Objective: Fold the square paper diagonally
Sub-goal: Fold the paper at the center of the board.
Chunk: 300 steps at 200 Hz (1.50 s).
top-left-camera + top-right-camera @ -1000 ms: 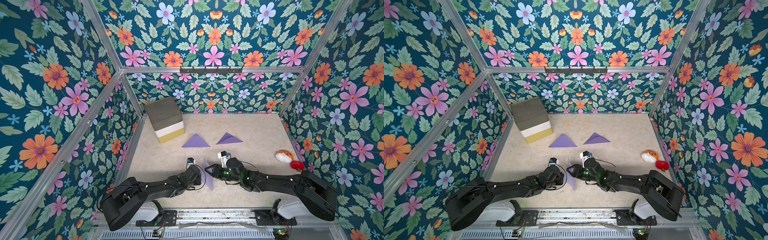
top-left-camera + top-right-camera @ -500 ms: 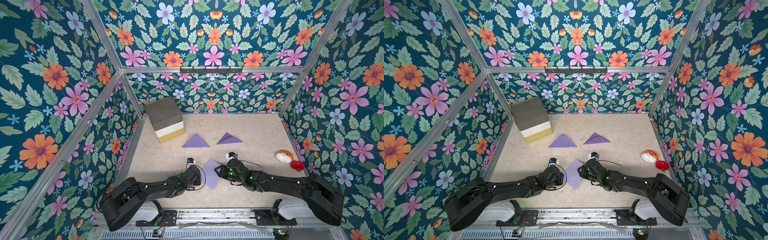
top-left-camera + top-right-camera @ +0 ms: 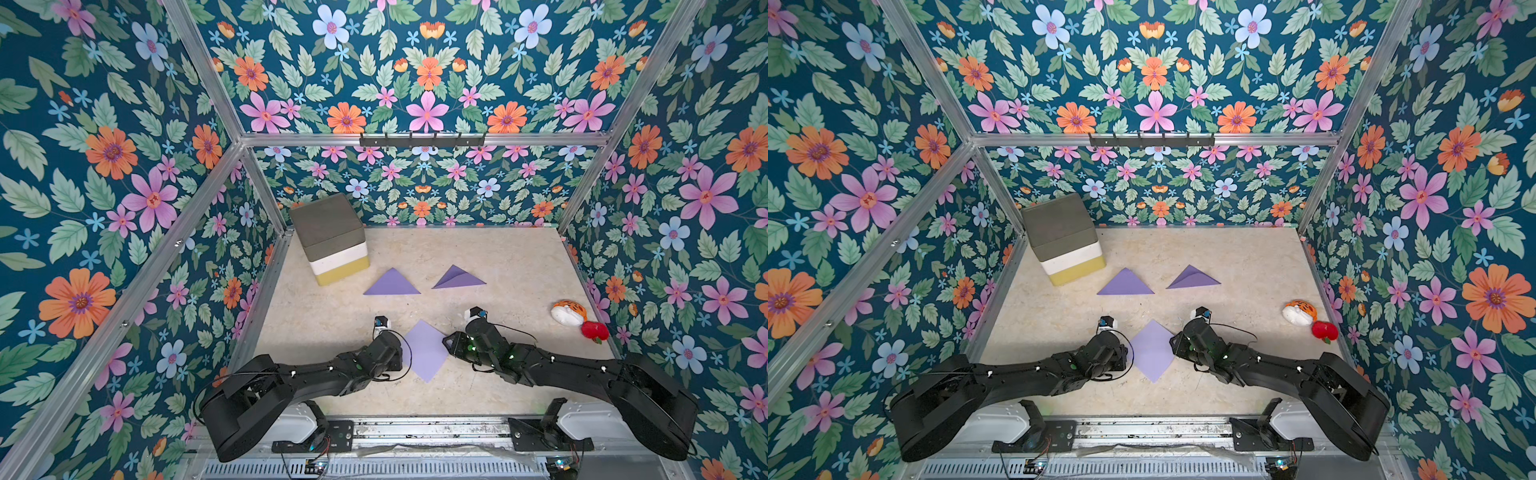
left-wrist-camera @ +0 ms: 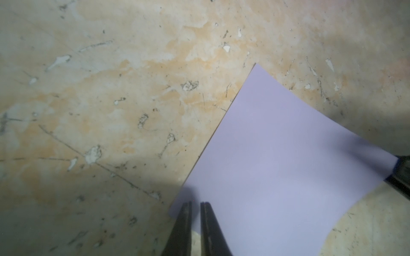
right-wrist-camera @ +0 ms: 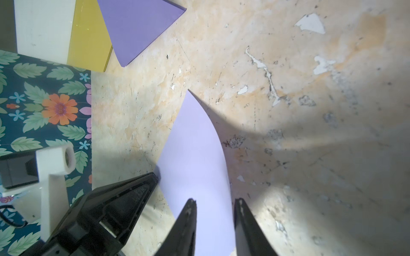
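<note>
There it was: we saw the lavender square paper (image 3: 426, 351) lying unfolded as a diamond near the front of the surface (image 3: 498, 257), its long axis running front to back. The left claw (image 4: 195, 206) sat almost closed at one side corner, while the right claw (image 5: 215, 204) straddled the opposite corner, narrowly parted.
</note>
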Each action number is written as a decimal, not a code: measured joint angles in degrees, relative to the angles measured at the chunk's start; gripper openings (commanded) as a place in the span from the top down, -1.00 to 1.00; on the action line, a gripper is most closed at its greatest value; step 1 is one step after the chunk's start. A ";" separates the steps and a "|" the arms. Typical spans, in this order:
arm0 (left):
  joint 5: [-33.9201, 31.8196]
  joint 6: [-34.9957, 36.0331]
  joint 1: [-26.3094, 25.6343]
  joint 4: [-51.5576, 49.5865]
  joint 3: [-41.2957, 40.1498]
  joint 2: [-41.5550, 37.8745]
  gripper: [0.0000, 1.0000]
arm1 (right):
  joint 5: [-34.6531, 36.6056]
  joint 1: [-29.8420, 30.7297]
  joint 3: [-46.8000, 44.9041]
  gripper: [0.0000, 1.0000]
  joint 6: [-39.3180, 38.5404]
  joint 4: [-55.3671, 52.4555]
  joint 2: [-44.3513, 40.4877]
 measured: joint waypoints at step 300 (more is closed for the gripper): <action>12.33 -1.79 -1.14 20.22 -0.76 9.73 1.00 | 5.68 -2.01 3.06 1.00 -5.75 -13.73 -6.34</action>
